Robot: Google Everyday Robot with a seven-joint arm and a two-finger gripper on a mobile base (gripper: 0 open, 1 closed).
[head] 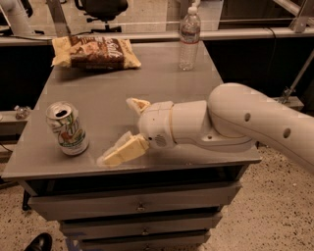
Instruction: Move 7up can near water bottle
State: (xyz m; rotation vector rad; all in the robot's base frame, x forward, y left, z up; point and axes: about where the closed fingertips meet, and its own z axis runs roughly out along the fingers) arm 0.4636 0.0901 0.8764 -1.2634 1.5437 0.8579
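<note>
The 7up can (68, 129), white and green with a silver top, stands upright near the front left edge of the grey table (162, 83). The water bottle (189, 37), clear with a white cap and label band, stands at the table's far right. My gripper (120, 131) reaches in from the right over the front middle of the table, a short way right of the can. Its two cream fingers (122, 152) are spread apart with nothing between them. The can and the bottle are far apart.
A chip bag (94, 52) lies at the table's far left. The table is a cabinet with drawers (132, 208) below its front. An office chair (103, 7) stands behind the table. A shoe tip (37, 242) shows at the bottom left.
</note>
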